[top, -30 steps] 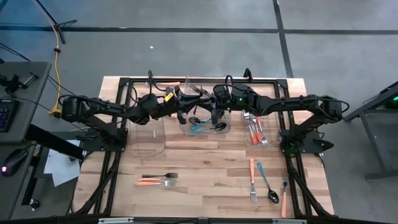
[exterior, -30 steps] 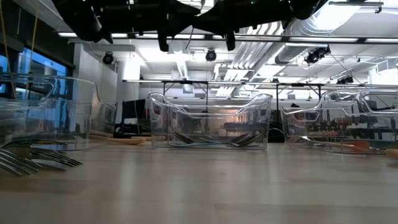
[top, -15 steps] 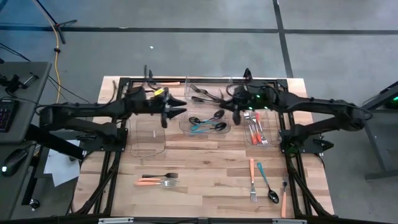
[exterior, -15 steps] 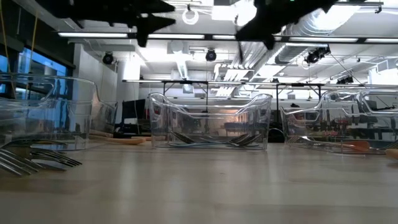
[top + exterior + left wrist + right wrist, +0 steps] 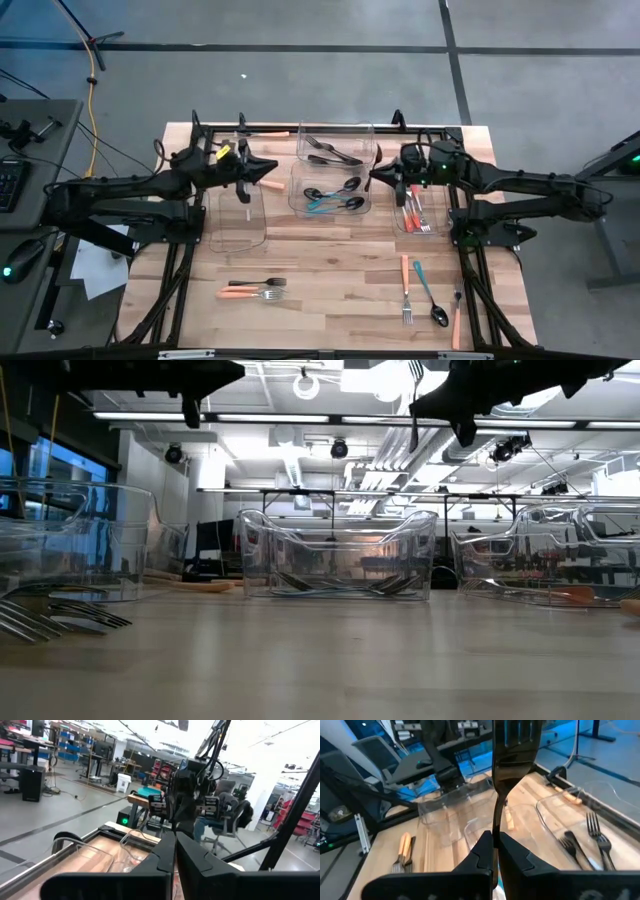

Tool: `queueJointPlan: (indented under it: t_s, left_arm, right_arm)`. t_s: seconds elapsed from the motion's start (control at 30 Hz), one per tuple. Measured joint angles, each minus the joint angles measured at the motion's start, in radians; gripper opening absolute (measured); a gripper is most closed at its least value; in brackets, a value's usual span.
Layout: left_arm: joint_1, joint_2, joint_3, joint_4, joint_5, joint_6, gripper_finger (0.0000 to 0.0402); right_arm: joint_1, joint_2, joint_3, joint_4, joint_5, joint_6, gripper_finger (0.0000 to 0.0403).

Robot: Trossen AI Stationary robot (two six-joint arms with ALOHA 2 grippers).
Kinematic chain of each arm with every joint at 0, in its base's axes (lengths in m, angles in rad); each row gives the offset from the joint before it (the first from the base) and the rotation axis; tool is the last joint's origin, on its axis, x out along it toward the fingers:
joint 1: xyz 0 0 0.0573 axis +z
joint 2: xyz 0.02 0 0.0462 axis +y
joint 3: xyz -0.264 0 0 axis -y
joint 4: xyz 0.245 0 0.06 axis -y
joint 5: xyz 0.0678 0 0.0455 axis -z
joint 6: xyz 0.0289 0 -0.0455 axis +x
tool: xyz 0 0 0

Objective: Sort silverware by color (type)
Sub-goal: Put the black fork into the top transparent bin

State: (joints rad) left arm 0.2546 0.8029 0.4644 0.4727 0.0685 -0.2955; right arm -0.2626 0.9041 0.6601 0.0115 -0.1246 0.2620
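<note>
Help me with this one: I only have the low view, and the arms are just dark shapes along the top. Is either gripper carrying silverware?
Observer: Yes. The right gripper is shut on a black fork, seen clearly in its own wrist view.
Operator: Where is it over the table?
Observer: From above, it hangs at the right edge of the middle spoon bin, on the side toward the right bin, which holds orange-handled forks.
Operator: And the left one?
Observer: The left gripper is shut with nothing between its fingers, near the far right corner of the left bin.
</note>
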Motion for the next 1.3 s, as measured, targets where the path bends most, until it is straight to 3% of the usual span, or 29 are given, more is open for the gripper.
queueJointPlan:
  t_s: [0.1,0.23,0.53,0.73,1.03,1.3]
  left_arm:
    - [0.0,0.001,0.0,0.003,0.0,-0.016,0.0002]
    - [0.0,0.001,0.0,0.039,0.0,-0.016,0.0001]
    - [0.0,0.001,0.0,0.077,0.0,-0.017,0.0]
    - [0.0,0.001,0.0,0.079,0.0,-0.032,0.0]
    - [0.0,0.001,0.0,0.096,-0.054,-0.025,0.0]
    - [0.0,0.0,0.0,0.135,-0.059,-0.024,0.0]
  right_arm:
    - [-0.004,0.024,0.011,0.029,0.009,0.001,0.0]
    - [-0.05,0.125,0.153,-0.049,-0.013,-0.059,0.0]
    - [-0.253,0.546,0.641,-0.52,-0.115,-0.354,0.0]
    - [-0.312,0.839,0.86,-0.735,-0.091,-0.492,0.0]
    - [-0.315,1.171,1.106,-0.864,-0.033,-0.577,0.0]
    - [-0.315,1.285,1.193,-0.927,-0.033,-0.581,0.0]
